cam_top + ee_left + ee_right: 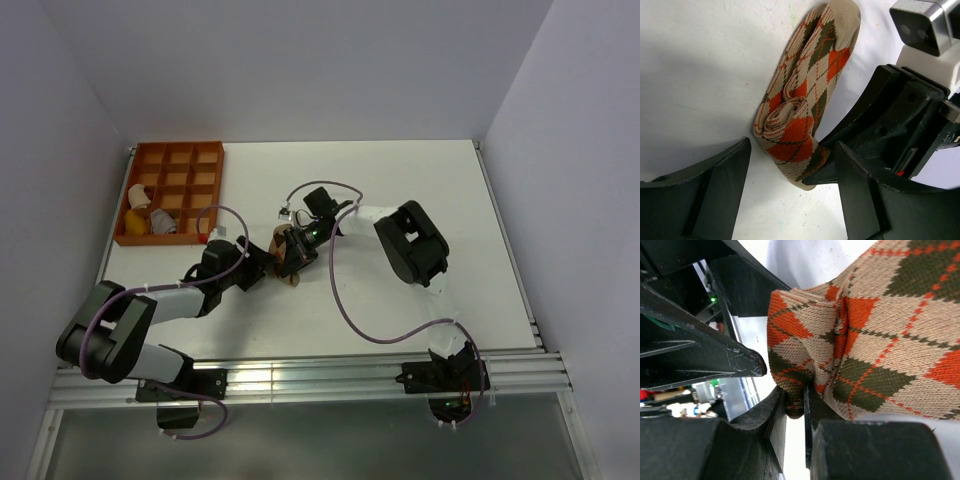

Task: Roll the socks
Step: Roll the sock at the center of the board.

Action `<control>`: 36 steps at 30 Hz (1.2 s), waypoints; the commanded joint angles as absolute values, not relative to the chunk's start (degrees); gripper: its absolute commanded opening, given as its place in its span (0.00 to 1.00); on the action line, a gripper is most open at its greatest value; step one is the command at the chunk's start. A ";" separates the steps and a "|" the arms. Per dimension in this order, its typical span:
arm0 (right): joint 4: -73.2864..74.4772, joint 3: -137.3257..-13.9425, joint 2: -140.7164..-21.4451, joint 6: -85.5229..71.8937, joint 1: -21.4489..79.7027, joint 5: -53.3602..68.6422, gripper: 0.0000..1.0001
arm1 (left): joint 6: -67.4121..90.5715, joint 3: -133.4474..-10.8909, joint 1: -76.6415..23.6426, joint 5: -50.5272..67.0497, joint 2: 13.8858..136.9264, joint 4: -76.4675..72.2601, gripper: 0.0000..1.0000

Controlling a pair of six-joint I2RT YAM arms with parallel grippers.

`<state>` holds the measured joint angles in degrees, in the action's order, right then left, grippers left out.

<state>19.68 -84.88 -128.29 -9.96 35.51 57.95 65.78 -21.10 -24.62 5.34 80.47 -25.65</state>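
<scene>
Item under inspection: the argyle sock lies on the table at mid-width, between the two arms. One end is wound into a tight coil; the rest trails away flat and unrolled. I judge the roll about half done.

The right gripper has its fingers nipped narrowly on a fold of fabric at the edge of the coil. The left gripper stands wide, one finger to each side of the coil, apparently clear of the cloth, though the wrist view leaves the far finger's contact uncertain.

Risks noted:
- The right pinch takes only a thin outer fold. A pull on it could peel that layer off and let the coil spring loose.
- If my left fingers close off-centre, they may squash the coil sideways, not hold it.
- Both grippers are crowded together, so a finger clash is possible.

The divided tray sits at the far left corner, well apart.
</scene>
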 commanded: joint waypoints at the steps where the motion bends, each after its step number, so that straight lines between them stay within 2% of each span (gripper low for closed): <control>1: 22.24 -83.58 -132.27 -11.86 34.72 54.23 0.00 | 66.44 -21.01 -25.22 2.56 81.30 -23.38 0.73; 16: 22.41 -84.46 -134.91 -13.45 33.40 53.79 0.00 | 68.12 -21.36 -25.58 0.26 86.48 -23.82 0.69; 22: 21.97 -84.73 -135.44 -13.97 33.22 54.40 0.00 | 68.55 -21.97 -25.58 0.26 87.36 -22.33 0.62; 25: 21.53 -84.38 -135.00 -14.06 33.13 54.06 0.00 | 68.12 -22.94 -25.58 0.35 88.33 -21.36 0.50; 26: 21.36 -84.20 -134.74 -14.15 33.05 53.79 0.00 | 67.85 -23.29 -25.58 0.53 88.94 -21.10 0.41; 31: 19.52 -81.30 -131.85 -13.97 32.96 50.81 0.00 | 63.73 -29.52 -25.58 1.93 92.89 -15.05 0.18; 32: 18.90 -79.73 -131.05 -14.06 32.96 50.10 0.00 | 63.02 -30.49 -25.58 2.11 93.25 -14.07 0.11; 36: 14.51 -74.81 -125.52 -14.50 32.96 43.62 0.03 | 57.75 -37.69 -25.58 1.67 95.36 -6.70 0.00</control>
<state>13.78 -80.03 -127.20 -16.49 32.60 59.16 64.25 -34.04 -25.56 4.34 92.25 -18.20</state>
